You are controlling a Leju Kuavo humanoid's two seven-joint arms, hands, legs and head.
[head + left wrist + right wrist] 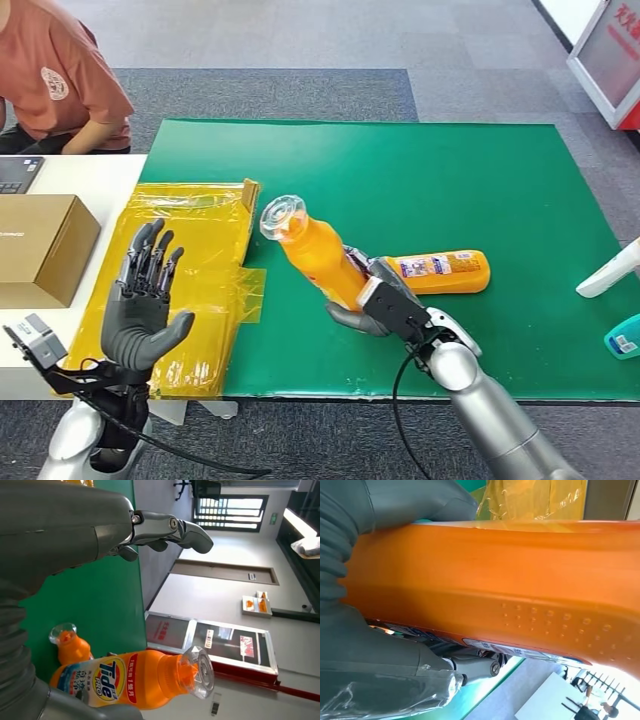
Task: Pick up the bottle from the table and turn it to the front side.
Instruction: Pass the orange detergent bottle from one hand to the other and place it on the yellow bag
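Right hand (377,303): near edge of green mat (453,180), fingers wrapped around orange bottle (321,252), lifted off the mat, clear cap tilted far-left. Left hand (140,300): near left, raised, fingers spread, holding nothing. Second orange bottle (441,270): lying just behind. Yellow-taped cardboard (192,260): left.

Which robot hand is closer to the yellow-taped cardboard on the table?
Left. The left robot hand is raised, open, right over the yellow-taped cardboard. The right robot hand is off to its side over the green mat, gripping the orange bottle.
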